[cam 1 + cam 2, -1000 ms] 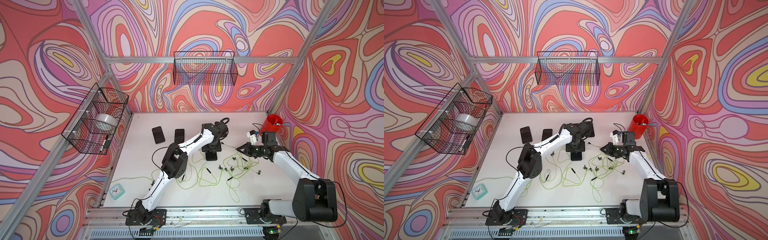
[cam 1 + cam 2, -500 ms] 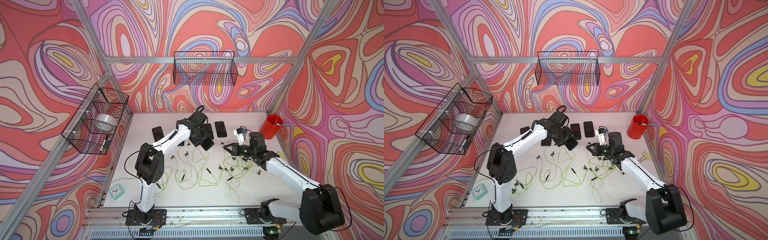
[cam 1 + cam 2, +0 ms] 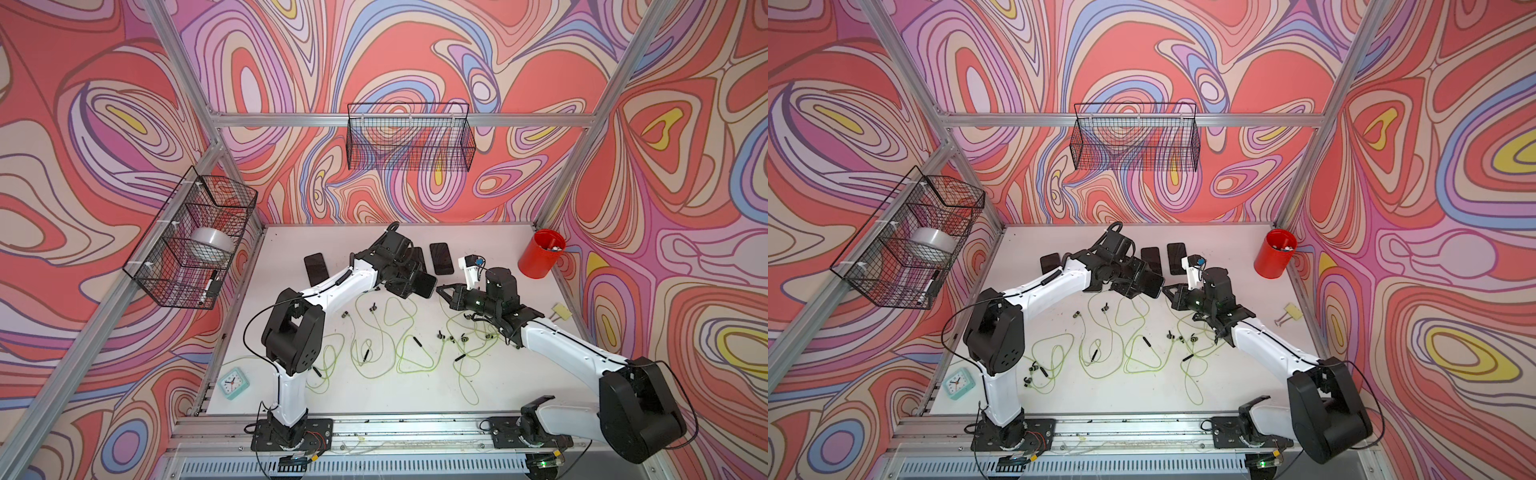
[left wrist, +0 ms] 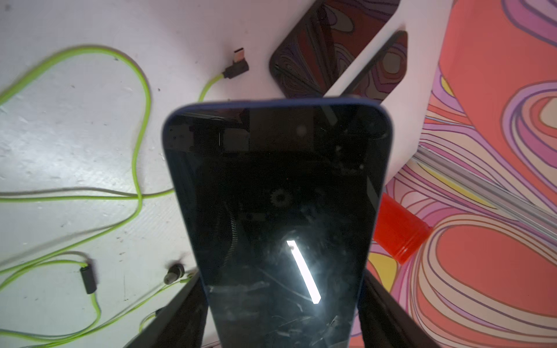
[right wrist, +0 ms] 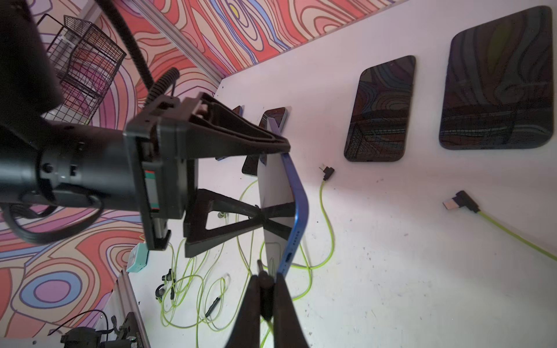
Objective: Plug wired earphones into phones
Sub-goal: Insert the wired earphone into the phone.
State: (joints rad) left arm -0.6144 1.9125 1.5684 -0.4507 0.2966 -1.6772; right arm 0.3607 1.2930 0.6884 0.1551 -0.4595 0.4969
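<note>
My left fingers [image 5: 238, 132] clamp the phone [image 4: 277, 211] by its long edges above the worktop [image 5: 391, 241]: rigid, glossy, probably slippery. My right fingers [image 5: 248, 313] pinch the small stiff plug [image 5: 265, 289], just beside its port.

The held phone [image 4: 277, 211] is seen with a glossy, smudged and scratched screen and a smooth blue rim. The white worktop [image 4: 60, 144] is seen as matt and slightly rough. The earphone cables [image 4: 90, 48] are seen as smooth.

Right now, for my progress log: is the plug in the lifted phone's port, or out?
Out. The right wrist view shows the plug, pinched by the right fingers, beside the phone's bottom edge, port empty.
</note>
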